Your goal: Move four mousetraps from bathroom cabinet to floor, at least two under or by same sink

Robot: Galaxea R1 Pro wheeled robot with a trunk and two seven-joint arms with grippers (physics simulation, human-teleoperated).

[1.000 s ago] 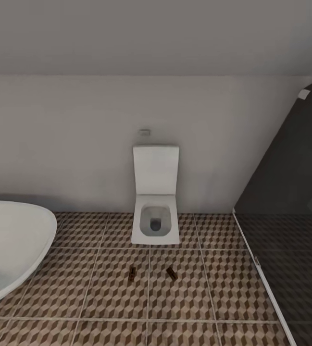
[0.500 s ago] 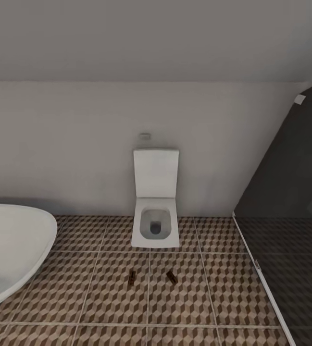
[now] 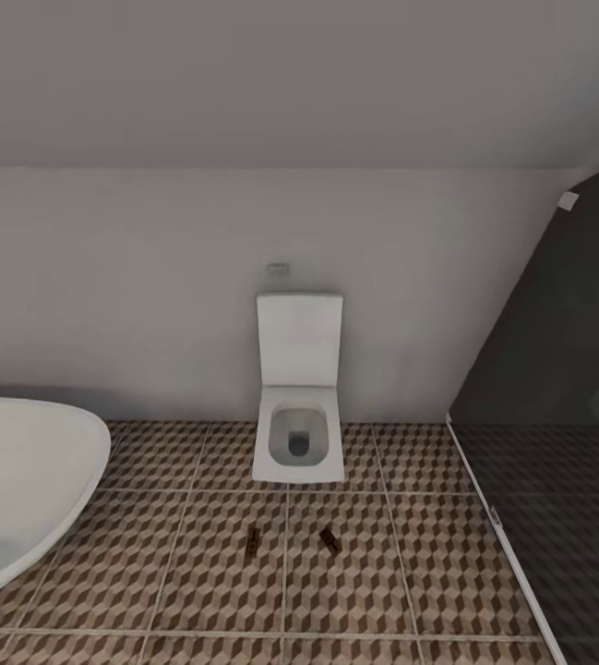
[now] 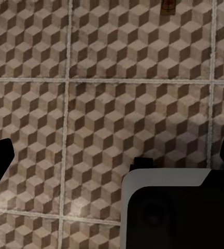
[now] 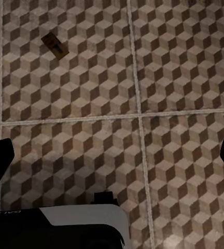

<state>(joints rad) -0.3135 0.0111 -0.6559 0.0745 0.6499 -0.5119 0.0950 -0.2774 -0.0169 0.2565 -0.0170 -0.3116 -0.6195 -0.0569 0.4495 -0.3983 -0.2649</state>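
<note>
Two mousetraps lie on the cube-patterned bathroom floor point(image 3: 197, 573) in front of the toilet, one at the left point(image 3: 254, 543) and one at the right point(image 3: 330, 541), about a tile's width apart. The right wrist view looks down on a mousetrap point(image 5: 55, 45) lying flat on the tiles, well ahead of my right gripper point(image 5: 112, 158), which is open and holds nothing. My left gripper point(image 4: 112, 155) is open over bare tiles, with a mousetrap point(image 4: 168, 5) at the picture's edge. The cabinet and the bathroom sink are out of view.
A white square toilet point(image 3: 299, 420) stands against the back wall. A white oval bathtub point(image 3: 13, 489) fills the left side. A dark glass shower screen point(image 3: 557, 443) closes off the right. Part of my own body point(image 4: 169, 207) shows below each wrist.
The whole head view has shifted a little: toilet, tub and traps sit lower in the picture, so the camera moved. The two mousetraps keep their places on the tiles.
</note>
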